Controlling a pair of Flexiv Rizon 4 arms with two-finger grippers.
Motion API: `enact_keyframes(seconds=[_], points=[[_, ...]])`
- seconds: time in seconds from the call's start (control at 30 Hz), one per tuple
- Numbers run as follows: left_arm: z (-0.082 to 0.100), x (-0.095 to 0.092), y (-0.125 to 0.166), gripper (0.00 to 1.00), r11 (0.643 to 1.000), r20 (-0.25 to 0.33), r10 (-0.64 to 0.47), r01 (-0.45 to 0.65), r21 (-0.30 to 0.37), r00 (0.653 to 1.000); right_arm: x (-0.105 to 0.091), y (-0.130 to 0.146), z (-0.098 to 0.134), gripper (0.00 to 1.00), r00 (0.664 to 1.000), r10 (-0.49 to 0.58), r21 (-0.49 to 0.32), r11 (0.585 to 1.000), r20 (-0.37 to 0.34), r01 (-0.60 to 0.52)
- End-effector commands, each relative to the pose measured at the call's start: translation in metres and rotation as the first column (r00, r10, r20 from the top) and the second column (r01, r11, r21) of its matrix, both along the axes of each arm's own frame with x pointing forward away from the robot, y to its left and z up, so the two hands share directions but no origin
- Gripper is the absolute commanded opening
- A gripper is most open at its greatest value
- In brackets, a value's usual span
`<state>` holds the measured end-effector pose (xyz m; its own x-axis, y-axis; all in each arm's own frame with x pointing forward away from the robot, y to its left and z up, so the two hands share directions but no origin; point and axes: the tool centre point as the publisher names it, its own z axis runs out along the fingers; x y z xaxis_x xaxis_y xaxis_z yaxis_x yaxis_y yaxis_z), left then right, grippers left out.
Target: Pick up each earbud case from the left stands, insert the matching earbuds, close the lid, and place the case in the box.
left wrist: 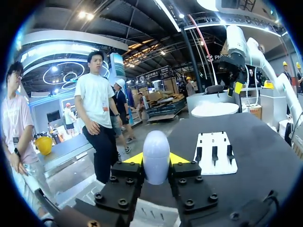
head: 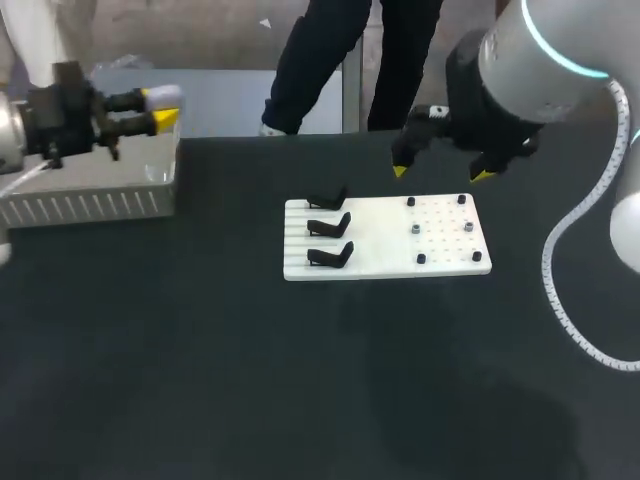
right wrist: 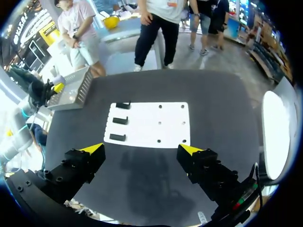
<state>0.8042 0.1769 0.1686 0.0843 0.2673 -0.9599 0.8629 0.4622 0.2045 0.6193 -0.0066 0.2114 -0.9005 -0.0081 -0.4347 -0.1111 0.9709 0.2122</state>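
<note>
Left gripper (head: 158, 108): far left of the table, fingers pointing right, closed from two sides on the earbud case.
Earbud case (left wrist: 156, 150): white, rounded, lid shut; it stands up between the left gripper's yellow tips and is carried in the air at the box's far right corner.
Box (head: 90, 190): grey, with a slotted near wall; it sits at the far left of the table, just below the left gripper.
Right gripper (right wrist: 141, 149): fingers spread wide with nothing between them; it hangs above the far right part of the board, tips pointing down.
Board (head: 380, 240): white, flat, rectangular, in the middle of the table.
Stands: three small black holders in a column on the board's left half, one far (head: 327, 199), one in the middle (head: 330, 224), one near (head: 332, 256); none carries a case.
Small items (head: 415, 229): dark and grey dots spread over the board's right half, too small to identify.
Table (head: 200, 350): dark matte surface under the board and box.
</note>
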Motion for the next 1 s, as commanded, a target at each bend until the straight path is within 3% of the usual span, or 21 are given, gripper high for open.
enact_keyframes(seconds=[0.03,0.1,0.27,0.4,0.5,0.53,0.63,0.67,0.8,1.0], points=[[-0.018,-0.001,0.037,0.0,1.0,-0.015,0.025,-0.025,-0.019,1.0,-0.002,0.007,-0.002,1.0,1.0,-0.009,-0.008,1.0,0.013,0.009],[-0.029,0.005,0.046,0.0,0.999,-0.042,0.038,-0.039,-0.035,0.998,-0.003,0.01,-0.003,1.0,1.0,-0.008,-0.013,1.0,0.005,0.008],[-0.054,0.02,0.064,0.0,0.996,-0.096,0.089,-0.088,0.015,0.991,-0.007,0.017,-0.004,1.0,1.0,-0.01,-0.019,1.0,-0.01,0.009],[-0.074,0.03,0.076,0.0,0.994,-0.146,0.113,-0.113,0.005,0.983,-0.01,0.019,-0.006,1.0,1.0,-0.011,-0.022,1.0,-0.021,0.01],[-0.08,0.035,0.079,0.0,0.993,-0.17,0.12,-0.12,0.01,0.978,-0.011,0.019,-0.007,1.0,1.0,-0.012,-0.023,1.0,-0.026,0.012],[-0.081,0.037,0.08,0.15,0.992,-0.177,0.123,-0.123,0.013,0.977,-0.012,0.019,-0.007,1.0,1.0,-0.013,-0.023,1.0,-0.026,0.013],[-0.076,0.034,0.077,0.9,0.992,-0.174,0.129,-0.128,0.016,0.976,-0.013,0.019,-0.008,1.0,0.999,-0.017,-0.019,1.0,-0.028,0.016],[-0.074,0.032,0.077,1.0,0.991,-0.172,0.132,-0.131,0.018,0.976,-0.014,0.019,-0.008,1.0,0.999,-0.018,-0.017,1.0,-0.028,0.017],[-0.065,0.02,0.075,1.0,0.991,-0.163,0.136,-0.135,0.015,0.977,-0.014,0.014,-0.009,1.0,1.0,-0.009,0.011,1.0,-0.015,0.009],[-0.044,-0.014,0.052,1.0,0.991,-0.141,0.132,-0.13,0.024,0.981,-0.017,-0.004,0.0,1.0,0.995,0.066,0.048,0.996,0.073,-0.069]])
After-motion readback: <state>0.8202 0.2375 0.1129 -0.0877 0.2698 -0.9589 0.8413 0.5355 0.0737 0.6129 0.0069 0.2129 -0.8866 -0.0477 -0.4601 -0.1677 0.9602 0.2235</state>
